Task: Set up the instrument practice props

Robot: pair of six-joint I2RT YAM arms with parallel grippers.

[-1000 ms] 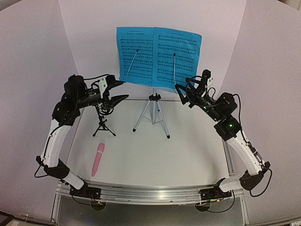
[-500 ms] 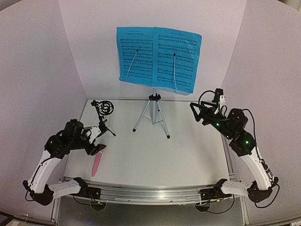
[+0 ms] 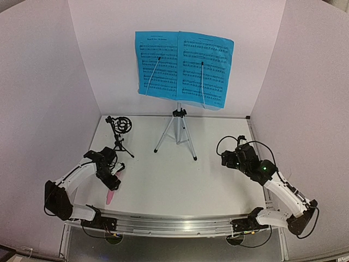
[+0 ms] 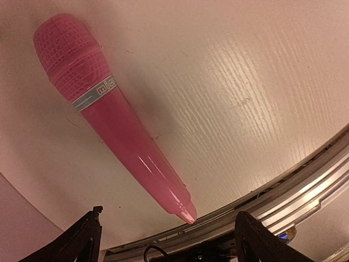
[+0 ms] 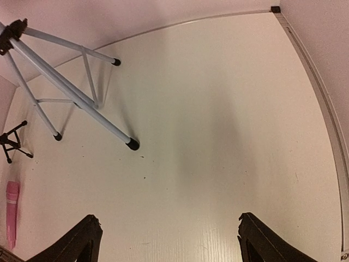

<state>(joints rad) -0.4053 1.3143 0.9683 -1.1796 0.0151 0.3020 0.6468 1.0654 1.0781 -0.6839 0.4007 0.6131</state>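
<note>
The music stand's silver tripod (image 3: pixel 176 131) stands at the back centre and carries two bright-blue sheet-music pages (image 3: pixel 158 63) (image 3: pixel 206 68). The small black mic stand (image 3: pixel 121 131) with its ring mount is upright at the back left, with nothing in the ring. The pink microphone (image 3: pixel 110 195) (image 4: pixel 117 123) lies flat on the table near the front left. My left gripper (image 3: pixel 113 177) (image 4: pixel 172 240) is open and hovers just above it, with the microphone's tail end between the fingers, not touching. My right gripper (image 3: pixel 229 159) (image 5: pixel 172 234) is open and empty, low over bare table at the right.
White walls close in the back and both sides. A metal rail (image 4: pixel 305 191) runs along the table's near edge, just beyond the microphone's tail. In the right wrist view the tripod legs (image 5: pixel 71 93), a mic stand foot (image 5: pixel 11 144) and the microphone (image 5: pixel 12 213) show at the left.
My left arm has swung down from the mic stand to just above the microphone. My right arm has dropped from the music stand and pulled back low over the right side.
</note>
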